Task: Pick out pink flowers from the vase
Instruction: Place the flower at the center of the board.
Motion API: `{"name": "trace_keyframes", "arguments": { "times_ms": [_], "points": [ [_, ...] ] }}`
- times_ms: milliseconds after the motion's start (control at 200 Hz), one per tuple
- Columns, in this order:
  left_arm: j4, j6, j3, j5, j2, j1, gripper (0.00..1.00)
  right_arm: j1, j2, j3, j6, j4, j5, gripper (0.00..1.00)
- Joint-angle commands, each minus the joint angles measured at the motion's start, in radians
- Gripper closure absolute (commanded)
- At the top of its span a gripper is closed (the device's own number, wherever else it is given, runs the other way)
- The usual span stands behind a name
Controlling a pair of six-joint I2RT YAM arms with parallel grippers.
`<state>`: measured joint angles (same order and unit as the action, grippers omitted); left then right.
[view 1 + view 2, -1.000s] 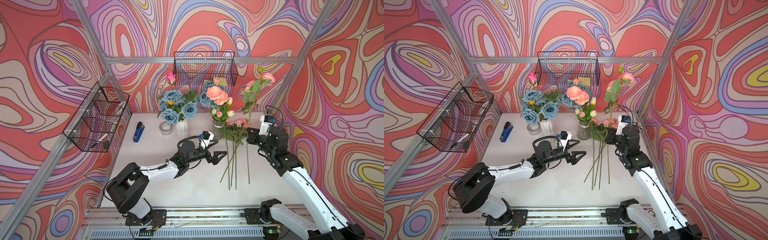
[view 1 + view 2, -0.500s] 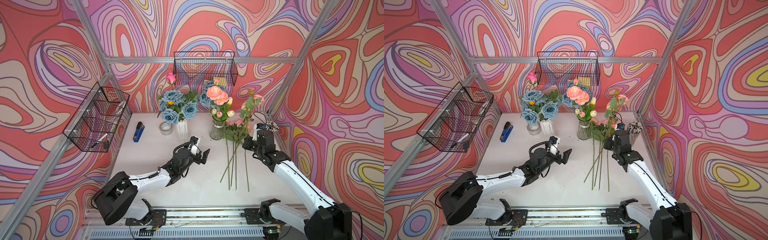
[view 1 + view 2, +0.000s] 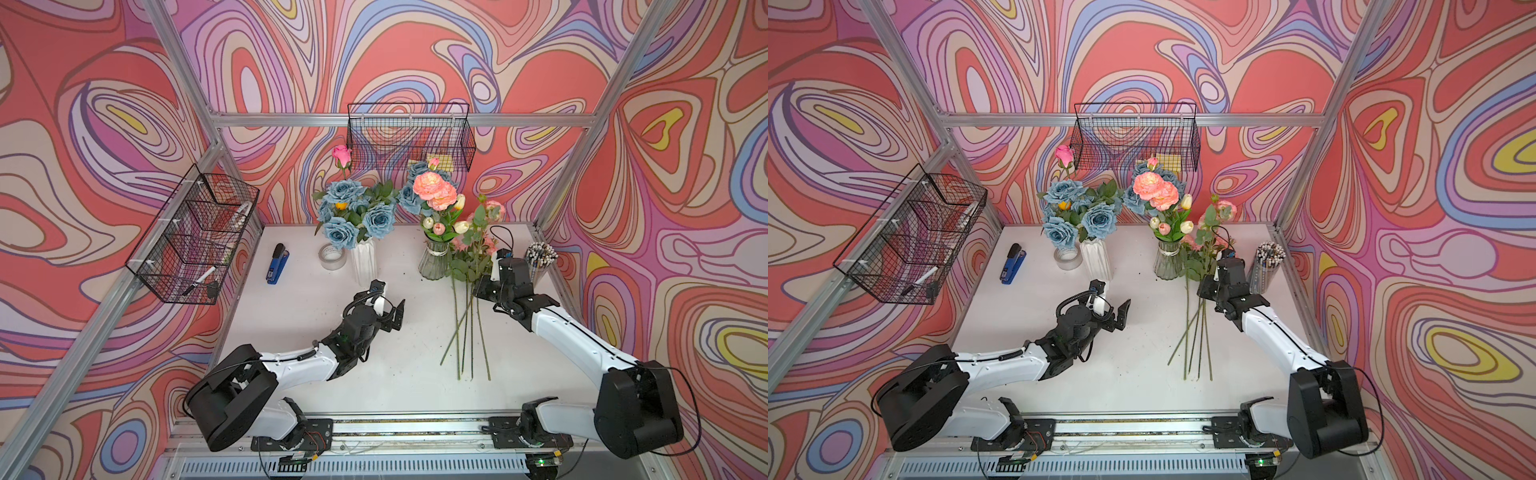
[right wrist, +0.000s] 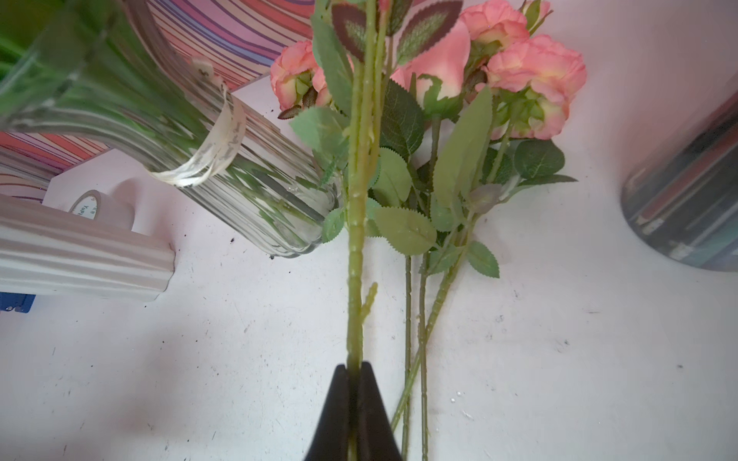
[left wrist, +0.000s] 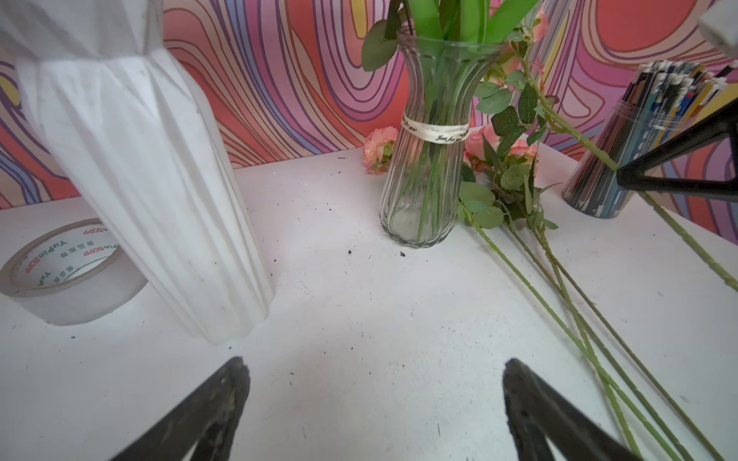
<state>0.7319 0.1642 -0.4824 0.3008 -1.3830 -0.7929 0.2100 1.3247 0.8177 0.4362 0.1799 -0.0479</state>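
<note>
Left of centre in both top views, the white vase [image 3: 365,262] of dusty-blue roses [image 3: 378,220] stands untouched, with one deep pink rose [image 3: 341,153] rising above them. Below it in the frame, the left gripper [image 5: 373,371] has drawn back leftward from the stems it hovered beside a second ago. Its fingers stand wide apart and hold nothing, over bare table [image 3: 395,374].

Right of centre, the glass vase [image 3: 434,262] still holds its large peach-pink blooms [image 3: 434,191] and small buds, so pink flowers remain to be taken out. Just right of the vase, four lying pink flowers [image 4: 535,80] rest on the table, blooms by the vase's foot and stems fanned toward the lower edge.

Further right, the right gripper [image 4: 353,369] is clamped tight on the stem of the held pink flower [image 4: 355,239]. This is the main change. A second ago its bloom [image 3: 494,205] stood high against the wall, to the upper right of the vase. Now the arm has come down and slid leftward, so the stem leans over the lying bunch.

I judge this flower is clear of the vase and on its way to the pile, with only the release left. The pencil cup [image 3: 540,257] at far right stands just beside the right arm.
</note>
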Motion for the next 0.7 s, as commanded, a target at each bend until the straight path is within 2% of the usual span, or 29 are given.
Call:
{"name": "trace_keyframes", "arguments": {
  "times_ms": [0,696],
  "points": [
    [0.042,-0.002,0.004,0.029,-0.001,0.000,0.00,0.017,0.044,-0.003,0.022,-0.067,-0.018,1.00],
    [0.050,0.012,0.026,0.027,0.010,0.000,0.00,0.034,0.264,0.024,0.090,-0.175,-0.016,1.00]
  ]
}}
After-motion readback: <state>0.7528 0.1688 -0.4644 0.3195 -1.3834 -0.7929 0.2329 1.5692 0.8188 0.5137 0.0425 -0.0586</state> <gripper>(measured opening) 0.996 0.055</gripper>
